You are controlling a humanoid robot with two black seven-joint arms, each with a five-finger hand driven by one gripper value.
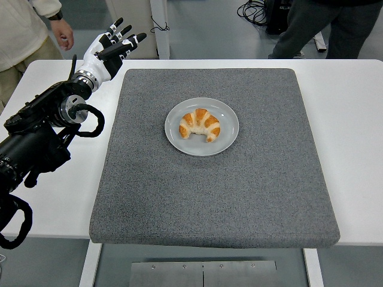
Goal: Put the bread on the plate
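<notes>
Bread on plate, mid grey mat, nothing around.

We see the bread lying on the plate, which sits on the mat a little behind its middle. The mat covers the table. Our left hand hangs over the mat's far-left corner.

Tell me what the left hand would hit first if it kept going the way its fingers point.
Probably nothing on the table: the left hand, open, points up-right past the grey mat's far-left corner toward the floor beyond. Depth is unclear from this view.
</notes>
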